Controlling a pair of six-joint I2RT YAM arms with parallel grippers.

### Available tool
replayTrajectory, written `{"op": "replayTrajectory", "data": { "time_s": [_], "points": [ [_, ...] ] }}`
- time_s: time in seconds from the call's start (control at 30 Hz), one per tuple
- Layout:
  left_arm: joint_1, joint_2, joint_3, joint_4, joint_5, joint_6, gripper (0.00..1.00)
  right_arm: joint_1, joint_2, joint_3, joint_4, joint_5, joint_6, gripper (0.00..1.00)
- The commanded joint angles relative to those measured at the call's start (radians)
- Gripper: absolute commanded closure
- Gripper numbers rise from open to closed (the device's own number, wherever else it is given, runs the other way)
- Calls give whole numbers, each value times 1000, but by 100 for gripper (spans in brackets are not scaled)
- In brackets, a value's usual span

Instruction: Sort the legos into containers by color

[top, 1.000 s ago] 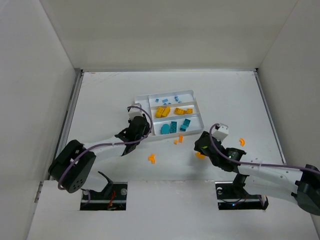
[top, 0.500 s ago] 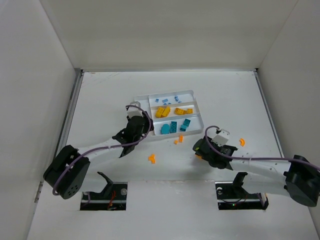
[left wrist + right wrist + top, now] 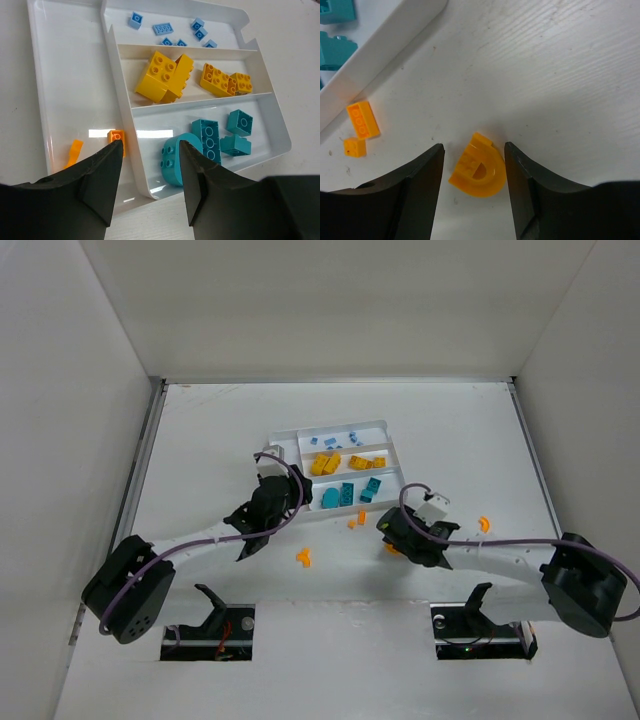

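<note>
Your right gripper (image 3: 472, 150), open, straddles the orange arch (image 3: 487, 186); left gripper (image 3: 150, 145) gapes empty at the tray's (image 3: 70, 75) 8 o'clock.

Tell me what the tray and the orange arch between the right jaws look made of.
Tray: white plastic, probably, glossy; its floor reflects bright glare patches. Orange arch: moulded plastic by its look, smooth with a slight sheen and crisp edges.

A white table (image 3: 220, 430) is enclosed by plain white walls (image 3: 330, 310) at the back and on both sides. A metal strip (image 3: 140, 455) is seen along its left edge. Faint grey streaks (image 3: 555, 45) are seen on its surface.
</note>
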Motion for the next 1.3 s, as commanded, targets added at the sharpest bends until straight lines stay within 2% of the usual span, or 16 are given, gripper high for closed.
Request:
{"op": "replayTrajectory", "data": {
  "time_s": [0.0,0.17,0.3,0.43,0.47,0.67,0.8,0.9,1.17,1.27],
  "points": [
    [-5,-28,-11,46,4,-9,54,6,45,2,38,-92,-14,44],
    [-15,-32,-9,46,-5,-9,54,61,50,6,12,-99,-27,38],
    [-28,-29,-6,46,-5,-7,54,113,125,54,-32,-102,-59,42],
    [-19,-47,-14,44,-5,-7,54,174,221,121,-118,-90,-45,40],
    [-15,-54,-15,43,-4,-9,54,182,243,135,-129,-86,-46,41],
    [6,-86,-35,41,-7,-10,54,187,327,193,-140,-76,-62,68],
    [17,-100,-41,40,2,-21,54,187,308,202,-140,-39,-76,73],
    [17,-100,-44,44,-2,-21,54,202,263,202,-161,-10,-74,74],
    [27,-95,-49,49,2,-32,54,221,143,230,-189,47,-109,73],
    [44,-101,-52,41,10,-41,54,214,149,235,-172,49,-160,69]
  ]
}}
